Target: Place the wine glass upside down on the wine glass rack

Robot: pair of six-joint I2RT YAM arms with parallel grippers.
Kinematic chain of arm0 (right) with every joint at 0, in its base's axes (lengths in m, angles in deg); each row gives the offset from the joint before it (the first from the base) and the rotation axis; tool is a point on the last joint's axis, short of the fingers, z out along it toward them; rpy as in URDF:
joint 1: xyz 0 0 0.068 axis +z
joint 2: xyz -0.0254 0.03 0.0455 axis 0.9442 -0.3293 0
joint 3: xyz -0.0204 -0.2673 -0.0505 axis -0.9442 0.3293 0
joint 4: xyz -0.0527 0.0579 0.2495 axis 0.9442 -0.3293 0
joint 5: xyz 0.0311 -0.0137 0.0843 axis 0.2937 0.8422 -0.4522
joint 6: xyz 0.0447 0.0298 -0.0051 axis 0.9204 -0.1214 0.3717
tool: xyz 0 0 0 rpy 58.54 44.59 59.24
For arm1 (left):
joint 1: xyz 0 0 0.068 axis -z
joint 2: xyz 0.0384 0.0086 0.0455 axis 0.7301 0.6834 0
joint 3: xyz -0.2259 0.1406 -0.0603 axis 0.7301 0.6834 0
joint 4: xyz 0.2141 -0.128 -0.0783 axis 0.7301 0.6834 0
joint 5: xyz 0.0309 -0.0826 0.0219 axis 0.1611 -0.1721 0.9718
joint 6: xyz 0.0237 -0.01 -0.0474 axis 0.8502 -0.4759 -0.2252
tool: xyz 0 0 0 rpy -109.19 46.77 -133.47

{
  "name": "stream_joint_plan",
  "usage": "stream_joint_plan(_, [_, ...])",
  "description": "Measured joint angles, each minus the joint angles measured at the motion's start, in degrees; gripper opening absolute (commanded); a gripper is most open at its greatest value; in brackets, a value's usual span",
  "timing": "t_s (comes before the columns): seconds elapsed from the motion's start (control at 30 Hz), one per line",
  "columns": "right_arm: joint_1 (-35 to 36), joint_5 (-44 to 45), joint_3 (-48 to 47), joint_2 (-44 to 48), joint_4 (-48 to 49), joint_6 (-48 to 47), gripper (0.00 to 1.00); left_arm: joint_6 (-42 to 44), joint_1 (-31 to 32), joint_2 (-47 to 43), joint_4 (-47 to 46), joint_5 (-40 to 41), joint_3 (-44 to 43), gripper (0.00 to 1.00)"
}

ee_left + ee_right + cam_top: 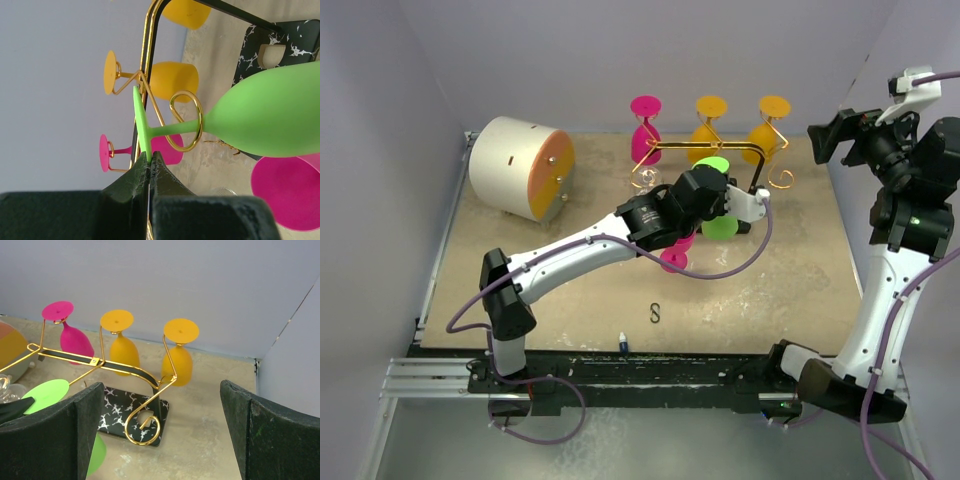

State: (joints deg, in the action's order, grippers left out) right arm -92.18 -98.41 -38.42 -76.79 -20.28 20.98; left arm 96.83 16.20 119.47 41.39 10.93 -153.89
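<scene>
The green wine glass (270, 117) is held upside down at the gold wire rack (710, 148), which stands on a black marbled base (117, 412). My left gripper (148, 161) is shut on the rim of the glass's foot (713, 165). In the left wrist view the green stem passes through a spiral hook end (186, 121). A pink glass (645, 130) and two orange glasses (710, 122) hang upside down on the rack's far side. My right gripper (162, 440) is open and empty, raised at the right, away from the rack; it also shows in the top view (840, 135).
A second pink glass (675, 255) sits below the left gripper, and a clear glass (643, 178) lies by the rack. A white and orange cylinder (520, 168) lies at the back left. A small S hook (655, 313) lies near the front edge.
</scene>
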Motion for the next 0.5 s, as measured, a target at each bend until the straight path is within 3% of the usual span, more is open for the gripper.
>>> stream_joint_plan(0.5, [-0.1,-1.0,0.0,0.6,0.0,0.2,1.00,2.7,0.1,1.9,-2.8,-0.9,-0.2,0.00])
